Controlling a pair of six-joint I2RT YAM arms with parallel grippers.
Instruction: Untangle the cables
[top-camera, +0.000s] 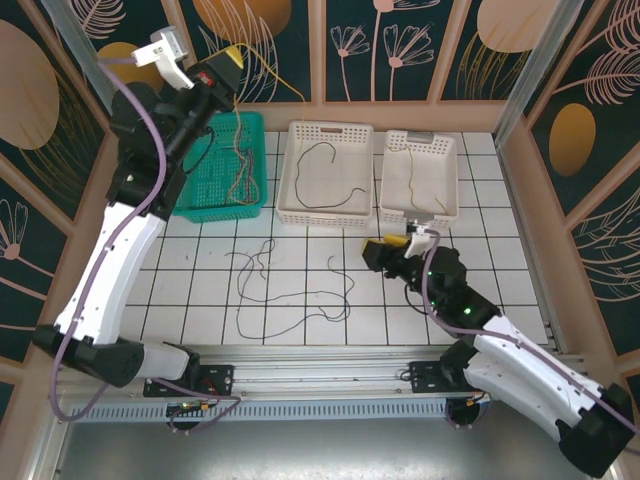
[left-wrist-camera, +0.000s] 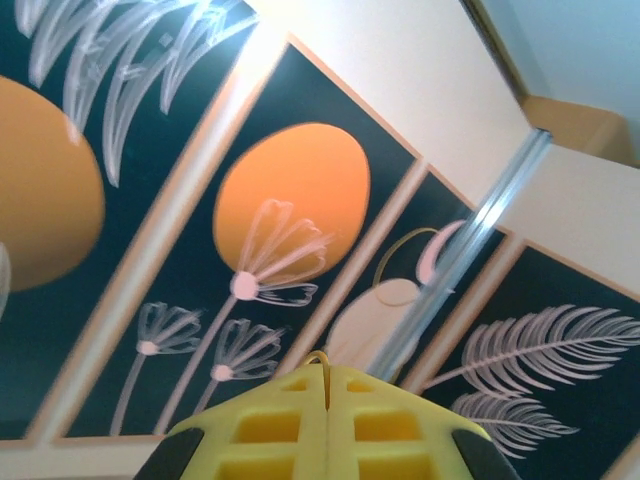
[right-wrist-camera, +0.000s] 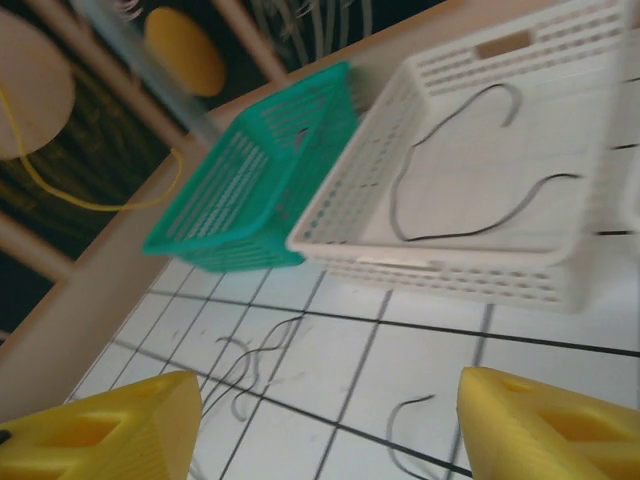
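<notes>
Cables (top-camera: 300, 297) lie tangled on the bench (top-camera: 180, 280), seen from above. At the wrist, left fingers (left-wrist-camera: 270, 425) pinch a yellow cable (right-wrist-camera: 100, 207). Right fingers (right-wrist-camera: 540, 420) are spread above the bench.

White baskets (top-camera: 325, 216) — perforated plastic; tabletop (top-camera: 200, 290) — smooth tile.

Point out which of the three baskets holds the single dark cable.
The middle white basket: one dark cable lies looped on its floor. The green basket left of it holds reddish wires; the right white basket holds a pale cable.
</notes>
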